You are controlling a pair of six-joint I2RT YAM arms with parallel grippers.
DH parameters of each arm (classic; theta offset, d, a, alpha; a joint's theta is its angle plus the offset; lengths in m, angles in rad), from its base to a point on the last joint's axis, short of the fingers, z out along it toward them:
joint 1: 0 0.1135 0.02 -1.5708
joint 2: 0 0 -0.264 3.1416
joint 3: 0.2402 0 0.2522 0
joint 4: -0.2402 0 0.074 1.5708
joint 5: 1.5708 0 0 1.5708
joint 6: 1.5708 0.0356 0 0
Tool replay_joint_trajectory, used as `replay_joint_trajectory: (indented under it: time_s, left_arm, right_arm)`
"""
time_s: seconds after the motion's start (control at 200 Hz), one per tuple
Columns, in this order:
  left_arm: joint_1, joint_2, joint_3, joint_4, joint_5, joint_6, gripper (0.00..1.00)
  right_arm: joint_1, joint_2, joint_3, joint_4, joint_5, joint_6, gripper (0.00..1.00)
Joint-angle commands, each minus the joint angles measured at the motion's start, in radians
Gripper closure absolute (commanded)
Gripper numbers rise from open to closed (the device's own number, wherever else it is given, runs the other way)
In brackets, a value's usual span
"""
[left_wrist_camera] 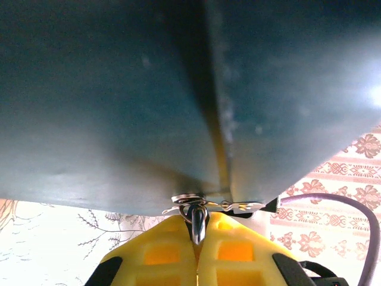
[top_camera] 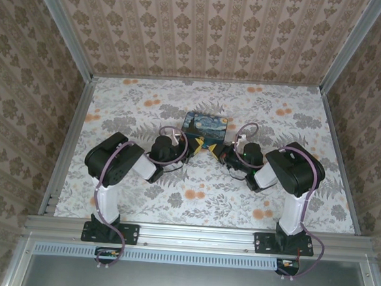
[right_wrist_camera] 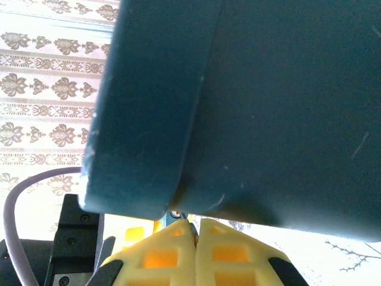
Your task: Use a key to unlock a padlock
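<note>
In the top view my left gripper and right gripper meet tip to tip just in front of the painted-print box. In the left wrist view, my left gripper is shut on a silver key. The key hangs from a ring with a second small key lying to the right. In the right wrist view, my right gripper is shut, and a sliver of the bluish padlock shows at its tips. The rest of the padlock is hidden.
The box's dark teal side looms close above the left fingers and also above the right ones. Patterned walls close in the floral table on three sides. A purple cable loops at the right.
</note>
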Motion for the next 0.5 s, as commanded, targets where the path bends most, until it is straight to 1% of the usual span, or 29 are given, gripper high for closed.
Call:
replay_joint_trajectory:
  time_s: [0.0, 0.23, 0.495]
  left_arm:
    - [-0.037, -0.044, 0.042, 0.074, 0.130, -0.020, 1.00]
    - [-0.044, -0.039, 0.058, 0.074, 0.134, -0.030, 1.00]
    - [-0.055, -0.054, 0.067, 0.077, 0.130, -0.071, 1.00]
  right_arm:
    - [0.006, 0.031, 0.046, 0.026, -0.054, 0.038, 1.00]
    - [-0.002, 0.033, 0.068, 0.023, -0.103, 0.084, 1.00]
    - [-0.020, 0.081, 0.081, 0.031, -0.116, 0.090, 1.00]
